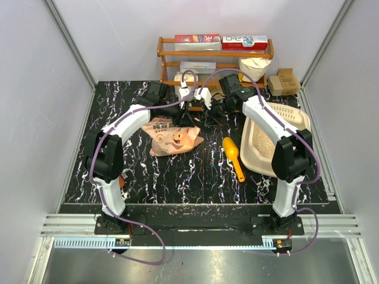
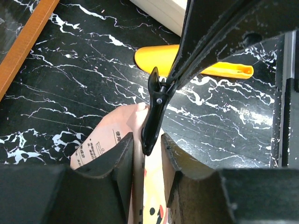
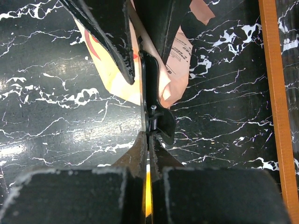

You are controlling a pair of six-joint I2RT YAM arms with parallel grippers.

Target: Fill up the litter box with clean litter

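Over the pink-orange bag mid-table, the right gripper was pinched tight on a black clip, and the left gripper had its jaws slightly apart around the clip's other end. The litter box sat off to the right with some clean litter in it, and a yellow scoop lay just beside it.

The pink-orange bag bears printed Chinese characters, too small to read. Lettering on the boxes atop the shelf is blurred.
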